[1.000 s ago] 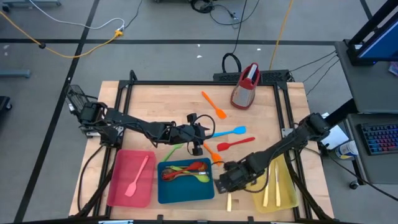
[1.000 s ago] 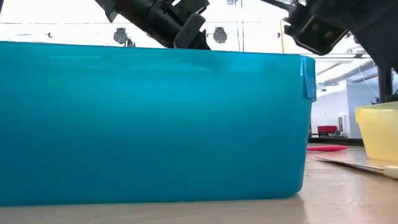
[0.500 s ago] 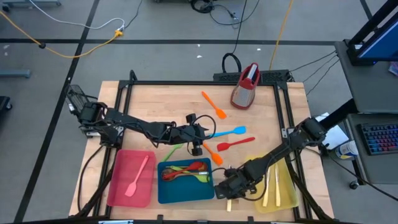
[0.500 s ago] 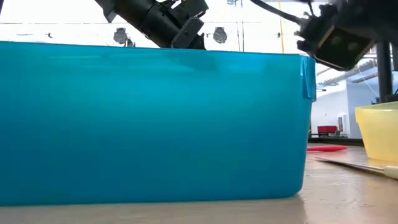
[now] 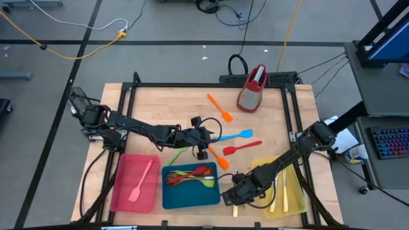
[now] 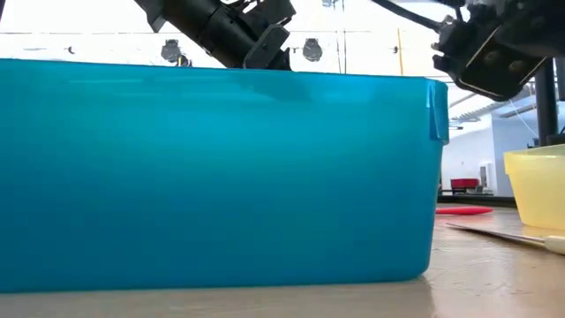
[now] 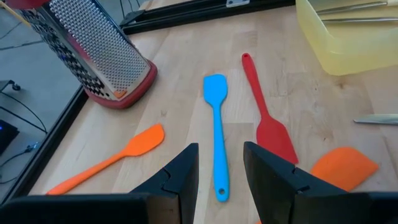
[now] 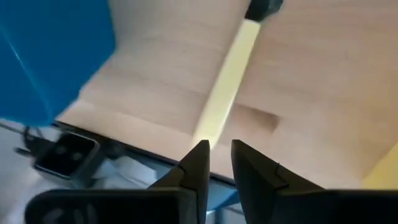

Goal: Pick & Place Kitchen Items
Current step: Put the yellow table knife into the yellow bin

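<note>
A cream knife (image 8: 225, 87) lies flat on the table near its front edge, between the blue tray (image 5: 172, 199) and the yellow tray (image 5: 295, 191). My right gripper (image 8: 217, 152) hangs just above the knife's near end, slanting down. Its fingers are a narrow gap apart with nothing between them. My left gripper (image 7: 221, 155) is open over the table's middle. It points at the handle end of a blue spatula (image 7: 216, 124) that lies flat, and it stays clear of the spatula. A red spatula (image 7: 264, 118) and two orange spatulas (image 7: 118, 158) (image 7: 345, 165) lie beside the blue one.
The blue tray holds red and green utensils (image 5: 190, 177). A red tray (image 5: 124, 195) holds a pink spatula (image 5: 142, 182). The yellow tray holds cream knives (image 5: 284, 188). A red-topped metal grater (image 5: 252, 87) stands at the far edge. A green utensil (image 5: 179, 153) lies under my left arm.
My right gripper has moved toward the table's near edge and sunk a little, coming over the cream knife. The knife has not moved. My left arm has kept still.
</note>
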Robot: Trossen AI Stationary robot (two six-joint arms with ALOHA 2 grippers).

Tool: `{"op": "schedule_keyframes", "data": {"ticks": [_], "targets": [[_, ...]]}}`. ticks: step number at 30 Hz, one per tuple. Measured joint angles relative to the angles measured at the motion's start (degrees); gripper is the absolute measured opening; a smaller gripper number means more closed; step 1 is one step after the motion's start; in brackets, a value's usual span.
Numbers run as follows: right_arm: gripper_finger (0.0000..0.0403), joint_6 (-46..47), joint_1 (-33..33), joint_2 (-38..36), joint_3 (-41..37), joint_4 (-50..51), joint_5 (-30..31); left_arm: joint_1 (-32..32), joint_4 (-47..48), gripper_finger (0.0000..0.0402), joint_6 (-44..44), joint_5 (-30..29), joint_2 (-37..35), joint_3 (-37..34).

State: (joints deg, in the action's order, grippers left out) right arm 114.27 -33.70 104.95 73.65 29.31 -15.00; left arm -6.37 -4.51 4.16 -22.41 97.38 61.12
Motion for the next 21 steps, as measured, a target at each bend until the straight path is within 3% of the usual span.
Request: {"op": "schedule_keyframes", "data": {"ticks": [11, 16, 21], "targets": [[0.0059, -19.8, 0.3, 0.0, 0.0, -5.1, 0.2, 0.0, 0.0, 0.0131, -0.5, 0.0, 0.0, 0.0], [0.0059, -33.2, 0.9, 0.0, 0.0, -5.5, 0.0, 0.0, 0.0, 0.0131, -0.7, 0.0, 0.0, 0.0], [0.0064, -24.3, 1.9, 0.0, 0.0, -5.5, 1.6, 0.0, 0.0, 0.0131, -0.7, 0.0, 0.0, 0.0]]}}
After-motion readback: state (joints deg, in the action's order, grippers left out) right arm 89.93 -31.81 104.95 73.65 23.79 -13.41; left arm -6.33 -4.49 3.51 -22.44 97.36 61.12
